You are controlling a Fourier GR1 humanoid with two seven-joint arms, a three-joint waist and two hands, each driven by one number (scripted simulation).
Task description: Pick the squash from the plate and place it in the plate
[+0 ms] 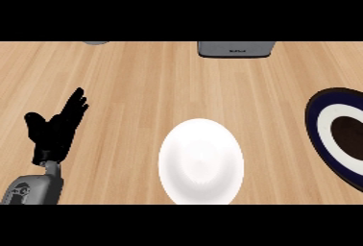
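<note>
A plain white plate [201, 161] lies on the wooden counter at the lower middle, with nothing on it. At the right edge a dark blue plate [316, 126] with a white ring and a dark centre is cut off by the frame. No squash shows anywhere. My left hand [55, 129] stands at the lower left, open, fingers straight and pointing up, well left of the white plate. My right hand is out of view.
A grey flat appliance [235, 48] sits at the counter's far edge, right of centre. A small grey object [96, 43] peeks in at the top left. Bare wood [142, 86] spreads between the hand and the plates.
</note>
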